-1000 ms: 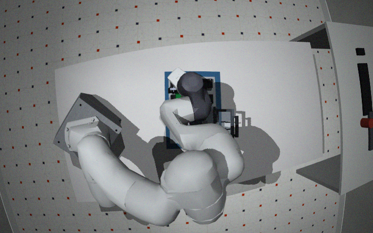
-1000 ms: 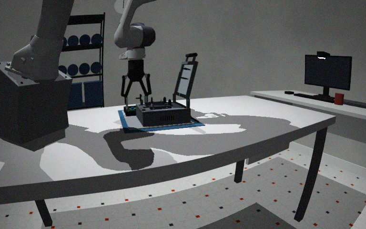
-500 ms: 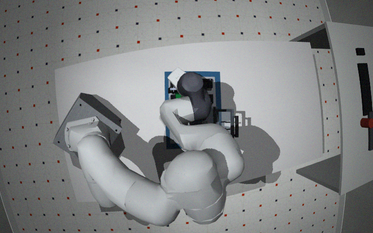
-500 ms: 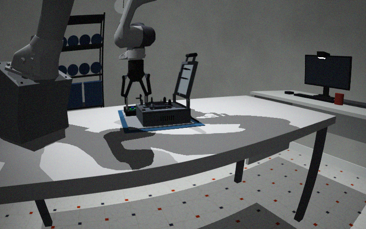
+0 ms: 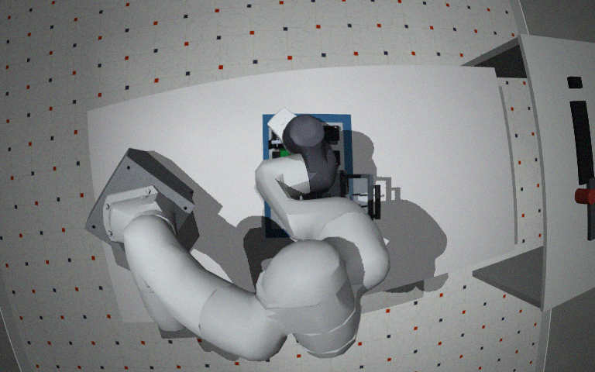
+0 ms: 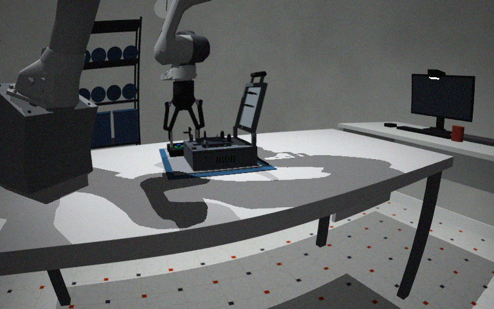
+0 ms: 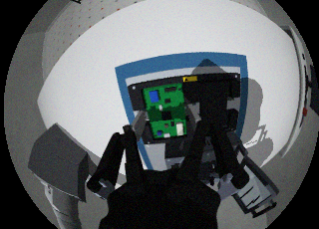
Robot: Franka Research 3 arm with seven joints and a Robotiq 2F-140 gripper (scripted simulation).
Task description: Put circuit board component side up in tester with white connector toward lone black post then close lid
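Note:
The green circuit board (image 7: 165, 112) lies flat in its dark tray on the blue mat, component side up; a sliver of it shows in the top view (image 5: 284, 152) and in the side view (image 6: 177, 145). My gripper (image 6: 184, 132) hangs open and empty straight above the tray, fingertips on either side of the board's near end and a little above it. The dark tester (image 6: 220, 152) stands beside the tray with short black posts on top. Its lid (image 6: 250, 107) stands open and upright.
The blue mat (image 6: 215, 170) holds tray and tester. My arm's base block (image 6: 37, 138) stands at the table's left. A shelf with blue discs (image 6: 112, 84) is behind the table. A side desk with a monitor (image 6: 442, 97) and red cup (image 6: 457, 132) is at the right.

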